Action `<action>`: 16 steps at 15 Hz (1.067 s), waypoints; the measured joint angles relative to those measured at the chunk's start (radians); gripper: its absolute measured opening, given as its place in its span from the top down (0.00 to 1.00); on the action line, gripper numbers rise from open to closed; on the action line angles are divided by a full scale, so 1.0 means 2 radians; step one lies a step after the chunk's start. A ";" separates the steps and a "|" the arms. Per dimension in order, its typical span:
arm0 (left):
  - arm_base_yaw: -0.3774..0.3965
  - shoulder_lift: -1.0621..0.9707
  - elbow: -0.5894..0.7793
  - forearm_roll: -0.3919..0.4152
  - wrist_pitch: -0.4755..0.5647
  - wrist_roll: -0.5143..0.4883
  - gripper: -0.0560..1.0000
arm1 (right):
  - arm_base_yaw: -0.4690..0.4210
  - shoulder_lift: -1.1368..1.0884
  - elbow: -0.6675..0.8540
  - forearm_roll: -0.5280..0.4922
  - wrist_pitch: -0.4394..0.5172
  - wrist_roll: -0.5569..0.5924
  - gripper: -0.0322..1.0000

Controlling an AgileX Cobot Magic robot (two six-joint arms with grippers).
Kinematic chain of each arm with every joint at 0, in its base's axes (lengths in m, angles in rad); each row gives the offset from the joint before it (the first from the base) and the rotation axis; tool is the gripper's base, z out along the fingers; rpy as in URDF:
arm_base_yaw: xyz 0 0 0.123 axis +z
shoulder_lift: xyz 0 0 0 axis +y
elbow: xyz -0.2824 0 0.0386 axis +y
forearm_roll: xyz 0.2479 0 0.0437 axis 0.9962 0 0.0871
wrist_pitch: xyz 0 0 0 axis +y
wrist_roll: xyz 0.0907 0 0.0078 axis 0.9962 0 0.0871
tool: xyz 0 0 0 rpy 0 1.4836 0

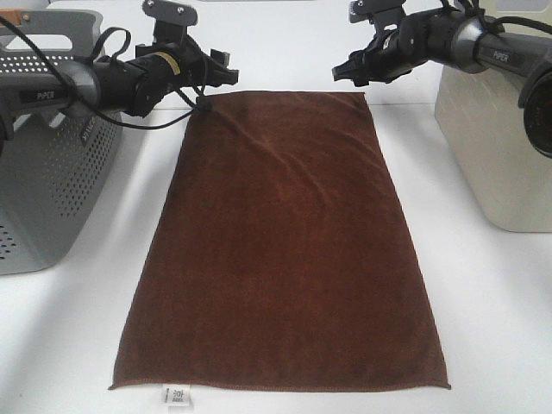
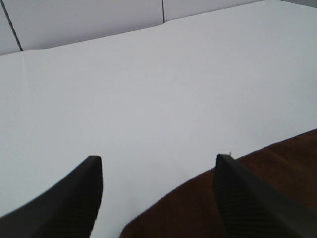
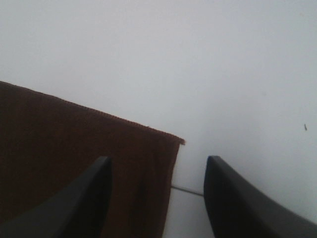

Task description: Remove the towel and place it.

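Note:
The dark brown towel lies spread flat on the white table, its white tag at the near short edge. My left gripper is open and empty above the towel's far left corner; the left wrist view shows that corner below the open fingers. My right gripper is open and empty above the far right corner, which shows in the right wrist view between and beneath the fingers.
A grey perforated basket stands at the left edge of the table. A beige box-like container stands at the right. The white table stretches around the towel.

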 joint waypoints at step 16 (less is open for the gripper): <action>-0.044 -0.240 0.000 -0.039 0.601 0.022 0.36 | 0.018 -0.231 0.000 0.111 0.428 0.001 0.44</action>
